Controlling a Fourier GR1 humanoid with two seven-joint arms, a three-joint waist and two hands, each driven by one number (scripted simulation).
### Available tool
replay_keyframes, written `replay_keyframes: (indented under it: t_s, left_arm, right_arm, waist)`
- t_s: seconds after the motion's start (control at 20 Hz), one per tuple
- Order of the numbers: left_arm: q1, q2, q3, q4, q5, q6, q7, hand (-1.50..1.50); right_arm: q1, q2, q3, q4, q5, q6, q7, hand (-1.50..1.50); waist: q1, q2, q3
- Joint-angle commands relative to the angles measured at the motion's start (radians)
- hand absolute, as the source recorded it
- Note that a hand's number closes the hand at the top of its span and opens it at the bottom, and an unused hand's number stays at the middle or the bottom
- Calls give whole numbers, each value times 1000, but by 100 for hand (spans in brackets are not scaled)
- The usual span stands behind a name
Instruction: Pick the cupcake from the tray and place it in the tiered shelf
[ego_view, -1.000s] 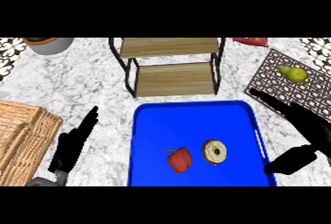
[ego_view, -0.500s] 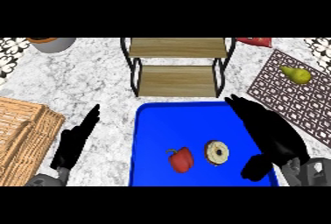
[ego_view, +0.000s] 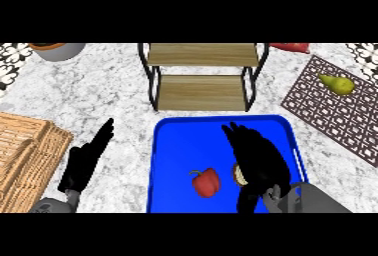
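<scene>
1. Blue tray (ego_view: 177, 145) sits in the middle of the marble counter (ego_view: 103, 95), and the right hand (ego_view: 255, 155) is spread over its right half, fingers stretched long and pointing away from the robot.
2. Peeking out from under that hand's left edge is the cupcake (ego_view: 240, 174), a pale round sliver against the blue; most of it is covered by the palm and thumb.
3. Whether the palm actually touches the cupcake can't be told from up here. The fingers look straight rather than curled, so call the hand wide, holding nothing.
4. Just left of the cupcake, still on the tray, lies a red bell pepper (ego_view: 206, 181), clear of the thumb.
5. Straight ahead of the fingertips, past the tray's far rim, stands the tiered shelf (ego_view: 203, 75): two wooden boards on a dark wire frame, lower step nearer the hand, upper step beyond it.
6. Off to the hand's right there's a brown patterned mat (ego_view: 332, 120) with a yellow-green pear (ego_view: 337, 84) resting on it, well apart from the tray.
7. Over on the other side, the left hand (ego_view: 87, 160) rests open beside the tray's left edge, fingers straight and angled forward, above bare counter.
8. Left of that hand sits a wicker basket (ego_view: 26, 150), close by its wrist.
</scene>
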Motion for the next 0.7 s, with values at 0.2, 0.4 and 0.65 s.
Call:
replay_keyframes:
  t_s: [0.2,0.4,0.65]
  left_arm:
    - [-30,-30,38,52,-27,-21,-11,0]
    - [45,-36,31,-9,-49,-16,-9,0]
    - [76,-10,31,-124,-59,-35,69,0]
  right_arm:
    - [92,81,83,30,163,8,127,-150]
    - [79,72,21,-68,181,96,188,-150]
    - [60,151,10,147,249,73,92,-150]
  waist:
    - [-10,0,0]
    - [-7,-2,0]
    - [5,0,1]
